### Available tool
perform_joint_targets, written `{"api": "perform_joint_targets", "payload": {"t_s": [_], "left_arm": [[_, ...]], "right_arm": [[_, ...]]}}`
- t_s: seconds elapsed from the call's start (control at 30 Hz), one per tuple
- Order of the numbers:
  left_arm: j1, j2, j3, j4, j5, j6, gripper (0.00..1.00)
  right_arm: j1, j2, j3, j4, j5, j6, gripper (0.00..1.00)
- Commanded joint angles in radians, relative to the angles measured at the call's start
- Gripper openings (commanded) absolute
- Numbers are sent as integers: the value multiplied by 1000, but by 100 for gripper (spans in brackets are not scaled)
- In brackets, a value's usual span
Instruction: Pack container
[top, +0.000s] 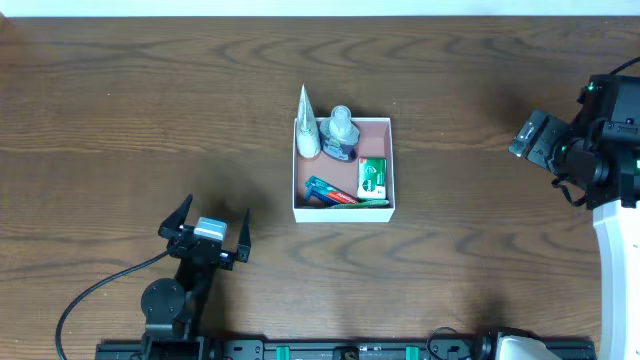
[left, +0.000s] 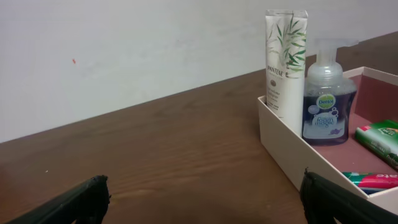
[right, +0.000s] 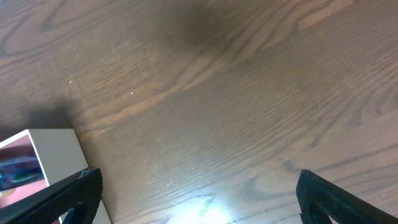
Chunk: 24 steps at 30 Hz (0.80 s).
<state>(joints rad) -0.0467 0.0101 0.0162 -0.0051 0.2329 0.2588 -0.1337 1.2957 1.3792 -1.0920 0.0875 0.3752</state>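
Note:
The container (top: 343, 212), a square shallow box with white walls and a pinkish-brown inside, sits mid-table. In it stand a white tube (top: 307, 128) and a clear pump bottle (top: 341, 136). A green-and-white carton (top: 372, 178) and a toothbrush pack (top: 330, 192) lie in it. The left wrist view shows the container (left: 280, 146), tube (left: 285, 62), bottle (left: 326, 102) and carton (left: 379, 138). My left gripper (top: 206, 224) is open and empty, left of and nearer than the container. My right gripper (top: 530, 135) is open and empty at the far right; its view shows the container's corner (right: 56, 152).
The wooden table (top: 150, 120) spreads around the container. The left arm's base and a black cable (top: 95, 290) sit at the front left. A white wall (left: 124, 50) stands behind the table's far edge.

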Motion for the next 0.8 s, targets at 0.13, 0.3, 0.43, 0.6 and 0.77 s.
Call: {"api": "perform_joint_targets", "payload": {"t_s": [0.13,0.3,0.43,0.6,0.77], "left_arm": [[5,-6,-12,-43,14,-10,98],[5,-6,-12,-43,14,-10,98],[4,-6,-12,-43,14,-10,98],[5,-6,-12,-43,14,-10,98],[4,-6,-12,-43,14,-10,98]], "right_arm": [[-9,-8,8,-1,17,13,99],[-9,-8,8,-1,17,13,99],[-9,-8,8,-1,17,13,99],[-9,-57,4,-1,18,12,99],[13,-219,-87,25,46,9,99]]}}
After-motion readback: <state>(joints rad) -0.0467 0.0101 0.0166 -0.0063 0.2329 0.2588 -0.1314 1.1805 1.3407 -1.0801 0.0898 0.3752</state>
